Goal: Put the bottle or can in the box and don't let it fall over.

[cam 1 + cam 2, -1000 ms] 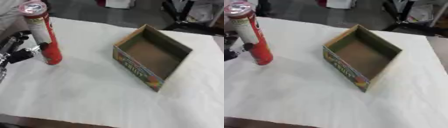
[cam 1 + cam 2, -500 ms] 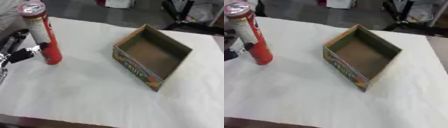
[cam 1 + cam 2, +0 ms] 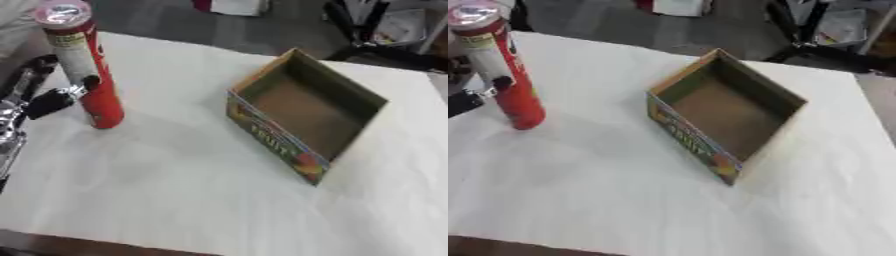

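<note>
Your tall red can (image 3: 83, 70) looks like smooth, slightly glossy printed card or plastic, with a shiny foil-like lid on top. The open brown box (image 3: 306, 112) is plain matt cardboard inside, and its outer wall carries a glossier colour print. The white sheet over the worktop (image 3: 175, 190) reads as matt paper or cloth, a bit creased. Your left hand (image 3: 35, 97) is black plastic with bright silvery metal parts.

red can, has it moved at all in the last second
No. The red can stands upright in the same spot left of the cardboard box, with the same gap between them. The left robot hand touches its side.
</note>
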